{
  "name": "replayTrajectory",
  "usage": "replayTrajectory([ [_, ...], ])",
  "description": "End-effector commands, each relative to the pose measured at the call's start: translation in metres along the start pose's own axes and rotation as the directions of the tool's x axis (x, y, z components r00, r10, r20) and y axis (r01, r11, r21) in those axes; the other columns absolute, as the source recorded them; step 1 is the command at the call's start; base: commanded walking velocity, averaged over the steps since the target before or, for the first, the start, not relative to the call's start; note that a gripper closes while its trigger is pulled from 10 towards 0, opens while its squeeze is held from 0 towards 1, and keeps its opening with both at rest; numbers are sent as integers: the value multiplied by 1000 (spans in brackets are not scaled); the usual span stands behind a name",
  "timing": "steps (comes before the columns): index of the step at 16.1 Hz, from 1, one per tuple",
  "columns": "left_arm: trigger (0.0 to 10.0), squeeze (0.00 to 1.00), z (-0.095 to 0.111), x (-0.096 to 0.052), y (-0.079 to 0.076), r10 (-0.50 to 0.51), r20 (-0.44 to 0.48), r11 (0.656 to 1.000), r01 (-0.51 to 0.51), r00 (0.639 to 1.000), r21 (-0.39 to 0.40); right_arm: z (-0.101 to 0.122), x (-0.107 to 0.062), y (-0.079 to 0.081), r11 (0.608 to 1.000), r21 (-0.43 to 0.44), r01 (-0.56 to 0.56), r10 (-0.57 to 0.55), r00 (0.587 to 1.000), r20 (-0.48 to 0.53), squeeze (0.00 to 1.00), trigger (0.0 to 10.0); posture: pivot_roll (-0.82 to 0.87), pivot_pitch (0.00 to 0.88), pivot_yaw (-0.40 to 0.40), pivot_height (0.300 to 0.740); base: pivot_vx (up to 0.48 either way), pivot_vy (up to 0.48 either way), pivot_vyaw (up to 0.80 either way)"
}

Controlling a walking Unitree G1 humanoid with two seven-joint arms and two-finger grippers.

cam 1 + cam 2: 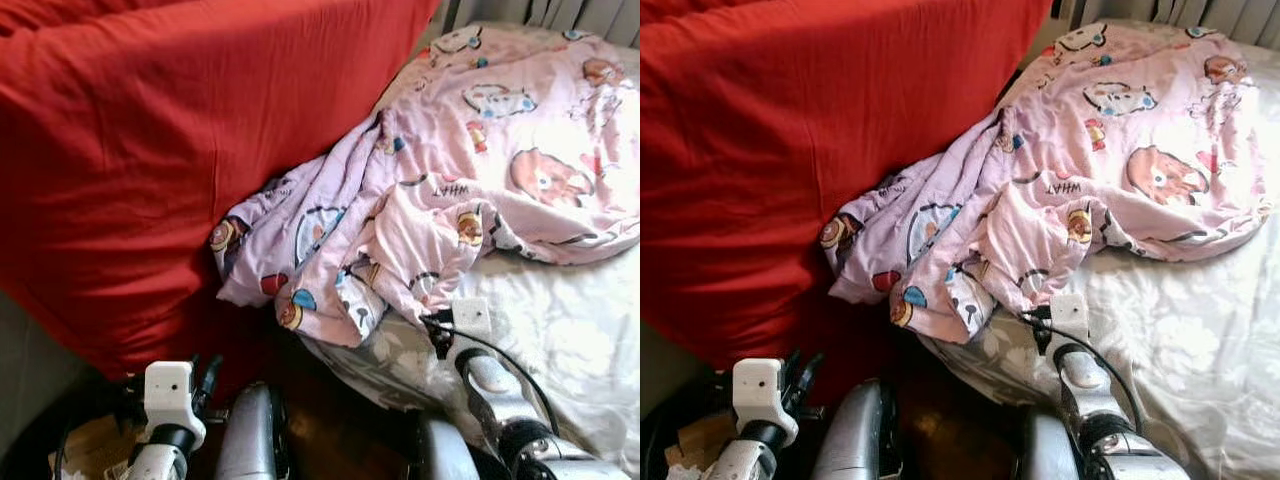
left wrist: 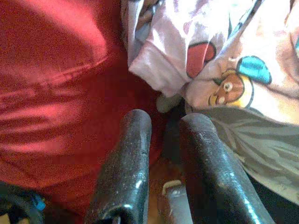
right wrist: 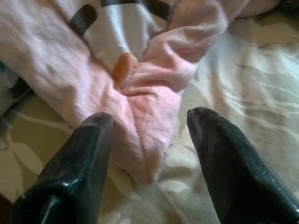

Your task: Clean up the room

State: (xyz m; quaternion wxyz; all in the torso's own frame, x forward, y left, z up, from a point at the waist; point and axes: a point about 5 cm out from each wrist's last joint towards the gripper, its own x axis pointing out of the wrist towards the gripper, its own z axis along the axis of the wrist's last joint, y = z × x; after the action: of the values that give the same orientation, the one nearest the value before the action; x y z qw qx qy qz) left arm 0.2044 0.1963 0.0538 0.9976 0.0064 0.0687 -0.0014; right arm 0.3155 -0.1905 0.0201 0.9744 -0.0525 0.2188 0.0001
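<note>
While jaws gape, right gripper [image 3: 149,126] over blanket [image 3: 140,93]

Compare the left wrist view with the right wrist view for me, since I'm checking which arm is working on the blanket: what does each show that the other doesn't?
Left wrist view: the red cover beside the left gripper, its fingers close together, holding nothing.

Right wrist view: the right gripper open, its fingers astride a pink fold lying on the pale floral sheet.

Both: the pink cartoon-print blanket.

Crumpled pink blanket [image 1: 1070,190] beside red cover [image 1: 820,150]
</note>
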Motion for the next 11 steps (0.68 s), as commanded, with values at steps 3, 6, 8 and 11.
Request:
replayTrajectory([
  [3, 10000, 0, 1, -10, 5, 16, -25, 1000, -16, 1000, 0, 0, 1, 1, 1000, -12, -16, 16, 999, -28, 0, 10000, 191, 231, 37, 587, 0, 0, 0],
  [6, 10000, 0, 1, -18, 7, 22, -39, 1000, -22, 999, 2, 4, 3, 0, 1000, -6, 3, -3, 1000, -27, 0, 10000, 202, 244, 39, 587, 0, 0, 0],
  [8, 10000, 0, 2, -23, 8, 26, -50, 1000, -25, 998, 5, 6, 4, 4, 1000, 4, 0, 0, 1000, -28, 0, 10000, 213, 254, 41, 587, 0, 0, 0],
  [11, 10000, 0, 3, -28, 8, 27, -58, 1000, -27, 998, 8, 6, 5, 10, 999, 25, -25, 26, 999, -39, 0, 10000, 225, 264, 43, 587, 0, 0, 0],
])
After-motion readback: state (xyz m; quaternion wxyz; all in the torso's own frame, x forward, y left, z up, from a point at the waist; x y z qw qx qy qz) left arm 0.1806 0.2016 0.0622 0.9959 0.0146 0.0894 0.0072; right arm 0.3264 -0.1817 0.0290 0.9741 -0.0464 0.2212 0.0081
